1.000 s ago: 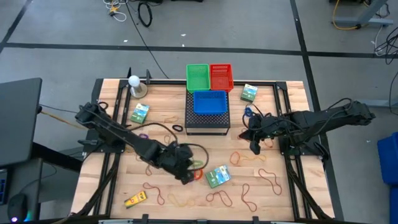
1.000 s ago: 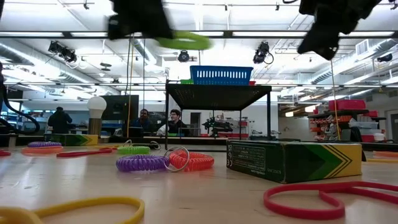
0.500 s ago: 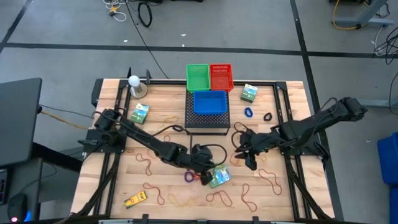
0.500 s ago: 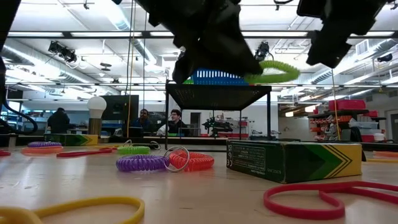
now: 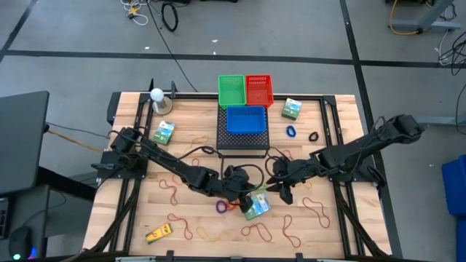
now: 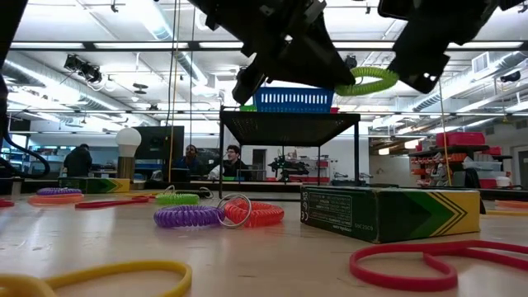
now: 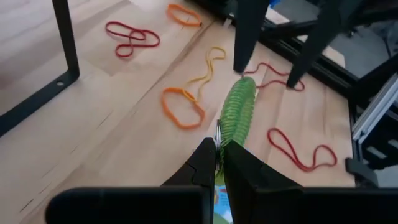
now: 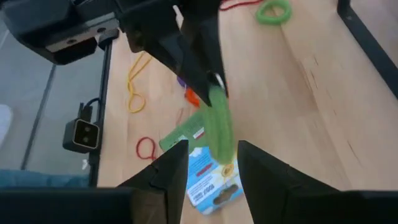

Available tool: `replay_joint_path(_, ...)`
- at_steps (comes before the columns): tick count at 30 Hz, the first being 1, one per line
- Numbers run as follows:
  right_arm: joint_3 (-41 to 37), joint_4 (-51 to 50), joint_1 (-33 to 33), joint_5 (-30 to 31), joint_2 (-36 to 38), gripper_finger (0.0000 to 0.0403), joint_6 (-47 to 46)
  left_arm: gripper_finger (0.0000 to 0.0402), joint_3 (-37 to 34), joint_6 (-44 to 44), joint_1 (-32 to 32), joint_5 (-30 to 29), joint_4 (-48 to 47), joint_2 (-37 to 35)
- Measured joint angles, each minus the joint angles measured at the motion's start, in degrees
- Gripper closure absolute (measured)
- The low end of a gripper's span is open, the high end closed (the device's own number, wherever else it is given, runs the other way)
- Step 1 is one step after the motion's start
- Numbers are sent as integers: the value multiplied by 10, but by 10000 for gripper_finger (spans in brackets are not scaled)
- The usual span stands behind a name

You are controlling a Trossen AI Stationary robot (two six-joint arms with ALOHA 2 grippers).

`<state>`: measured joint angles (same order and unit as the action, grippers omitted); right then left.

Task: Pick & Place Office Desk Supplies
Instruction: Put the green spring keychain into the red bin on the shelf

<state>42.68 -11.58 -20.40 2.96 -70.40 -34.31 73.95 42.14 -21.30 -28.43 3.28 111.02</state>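
My left gripper (image 5: pixel 251 191) is shut on a green coiled ring (image 7: pixel 236 115), which hangs in the air over a green printed box (image 5: pixel 255 207) near the table's middle. My right gripper (image 8: pixel 214 165) is open; its fingers stand on either side of the ring's far end (image 8: pixel 219 127), and I cannot tell whether they touch it. A purple ring (image 6: pixel 188 216) and an orange ring (image 6: pixel 256 213) lie on the table beside the box. Rubber bands (image 7: pixel 132 37) lie scattered about the wood. My left gripper pinches the green ring's near end (image 7: pixel 219 142), where a small metal loop sits, between its two fingers. The fingers slant down toward the table's right side. The ring sticks out beyond the fingertips, edge up and lifted clear of the table.
A black mesh box (image 5: pixel 244 142) with a blue basket on top stands at mid-table, with green (image 5: pixel 231 89) and red (image 5: pixel 258 89) baskets behind it. More green boxes (image 5: pixel 164 132) (image 5: pixel 291 109) lie at the far side, a yellow item (image 5: pixel 158 234) near left.
My left gripper has carried the green ring toward the table's right and lower, stopping over the green box. My right gripper has come down and toward the table's left and near edge, until its fingers flank the ring's far end.
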Motion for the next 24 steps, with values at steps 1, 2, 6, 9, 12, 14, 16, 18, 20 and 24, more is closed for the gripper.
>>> replay_joint_path(1,0,16,0,0,-7,257,5,381,0,4,0,0,3,0)
replay_joint_path(2,0,30,0,0,-12,259,6,381,0,4,-1,-1,7,0)
replay_joint_path(6,0,41,1,1,-25,277,7,381,0,-8,-1,-2,14,-3)
replay_joint_path(9,0,46,1,4,-27,305,7,381,1,-27,-1,-4,14,-11)
replay_joint_path(12,0,47,1,19,-27,342,2,380,1,-59,-1,2,10,-20)
replay_joint_path(14,0,50,0,34,-26,366,0,374,1,-73,0,6,-12,-28)
replay_joint_path(16,0,59,-3,49,-26,383,0,362,1,-79,7,28,-52,-39)
replay_joint_path(18,0,66,-6,61,-26,383,-11,345,0,-90,16,68,-81,-53)
replay_joint_path(20,0,77,-6,65,-26,383,-30,327,0,-116,27,101,-98,-72)
replay_joint_path(24,1,89,-6,71,-26,376,-34,293,0,-172,43,115,-159,-117)
